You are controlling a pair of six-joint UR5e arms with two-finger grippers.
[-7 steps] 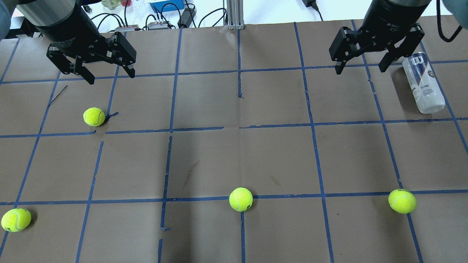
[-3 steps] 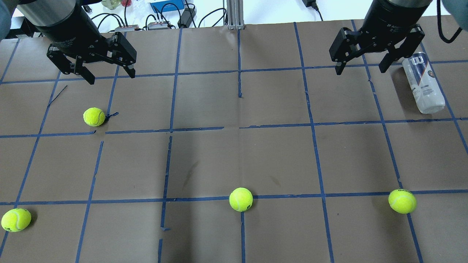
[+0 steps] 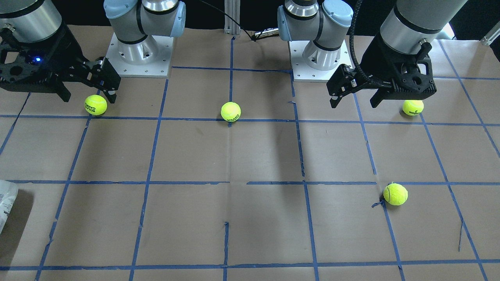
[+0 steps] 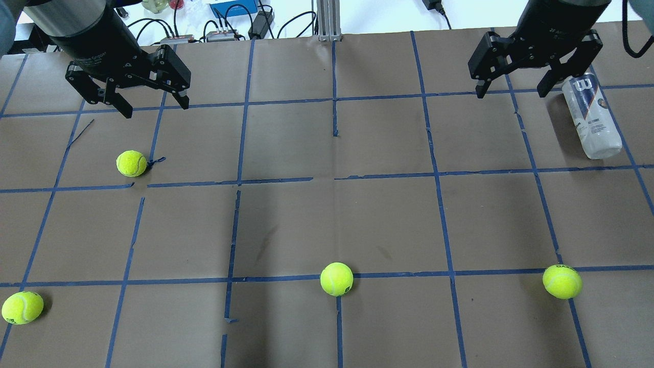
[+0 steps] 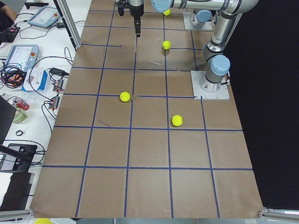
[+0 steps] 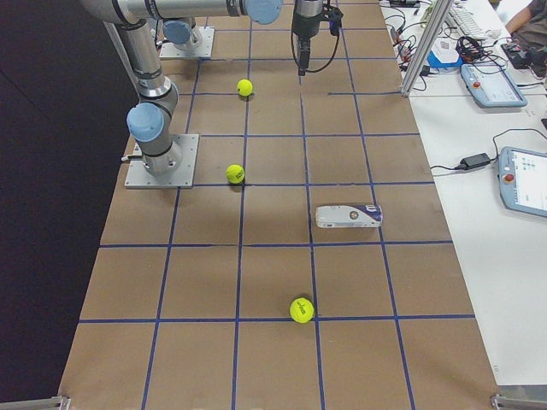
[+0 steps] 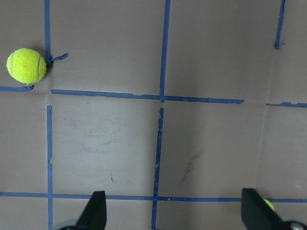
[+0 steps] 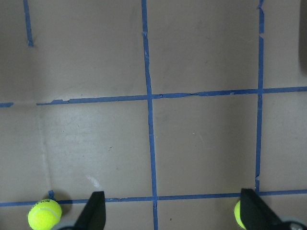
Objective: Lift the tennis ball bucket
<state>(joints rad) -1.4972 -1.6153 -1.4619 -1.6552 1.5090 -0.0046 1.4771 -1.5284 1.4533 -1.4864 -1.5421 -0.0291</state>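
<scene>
The tennis ball bucket [image 4: 591, 116] is a clear can with a white and navy label. It lies on its side at the table's far right, and also shows in the exterior right view [image 6: 348, 216] and at the left edge of the front-facing view [image 3: 5, 203]. My right gripper [image 4: 512, 93] is open and empty, hanging above the table just left of the can's far end, not touching it. In its wrist view the gripper [image 8: 173, 213] shows spread fingers. My left gripper [image 4: 155, 108] is open and empty at the far left; its wrist view [image 7: 175, 213] shows the same.
Several yellow-green tennis balls lie loose on the brown, blue-taped table [image 4: 327, 220]: one below the left gripper [image 4: 131, 163], one front centre [image 4: 336, 279], one front right [image 4: 562, 281], one front left [image 4: 22, 307]. Cables and boxes [image 4: 232, 10] lie beyond the far edge.
My right gripper has shifted a little to the right and toward the far edge, closer to the can's far end. The left gripper, the can and the balls have not moved.
</scene>
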